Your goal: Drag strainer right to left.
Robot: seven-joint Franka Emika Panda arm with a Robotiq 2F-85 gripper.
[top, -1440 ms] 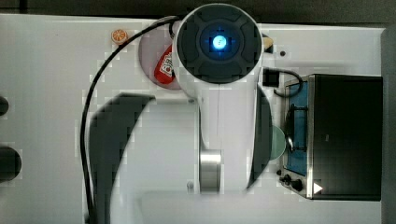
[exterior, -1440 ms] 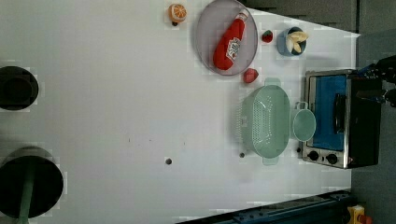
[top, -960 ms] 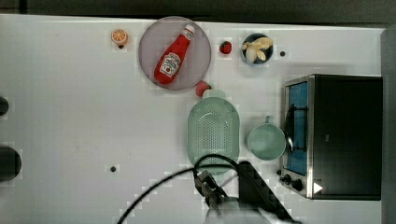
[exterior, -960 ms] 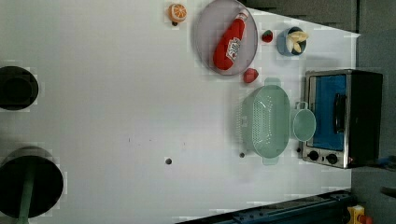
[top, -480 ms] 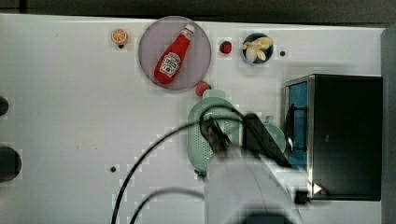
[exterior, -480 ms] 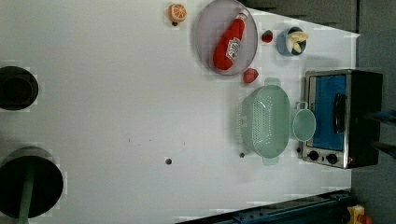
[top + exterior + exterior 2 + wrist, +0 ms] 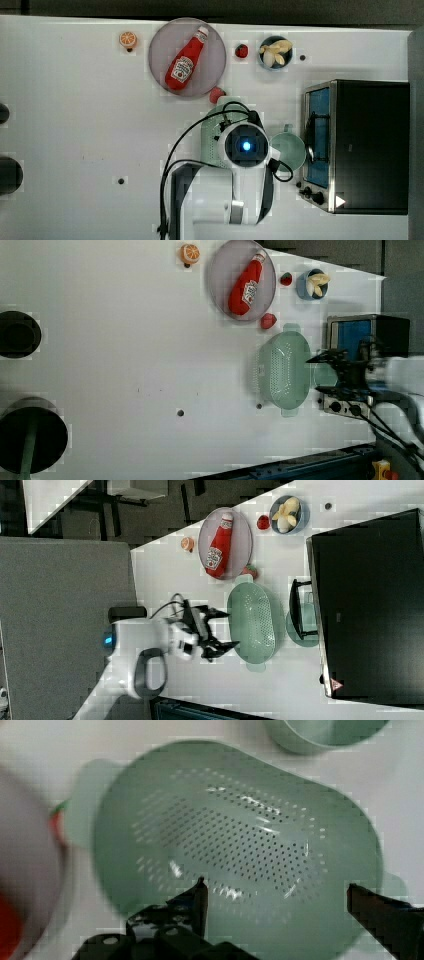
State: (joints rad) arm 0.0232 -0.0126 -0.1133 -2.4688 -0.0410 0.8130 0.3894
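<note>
- Strainer is seen resting on the white table, between the grey plate with the ketchup bottle and the toaster oven; a red strawberry-like piece lies just beside its end tab, and the mint cup sits just beside its long side, towards the oven.
- Gripper is held above the strainer with its fingers spread wide apart; nothing is clamped. In the wrist view the perforated base lies between the two fingers, so no contact is judged to be made yet.
- Risk: if the fingers are lowered onto the rim instead of inside the bowl or over one wall, the light plastic is likely to be tipped or pushed away rather than caught.
- Risk: the cup is near enough that a finger lowered outside the wall on that side could strike it or knock it against the oven.
- Risk: a drag towards the top view's left passes close under the plate; a path angled towards the plate could sweep the red piece along or bump the plate's edge.
- Risk: if only one wall is hooked, the strainer may be rotated about that point instead of being slid straight.
- Risk: cable slack near the wrist could be snagged on the rim during descent.
</note>
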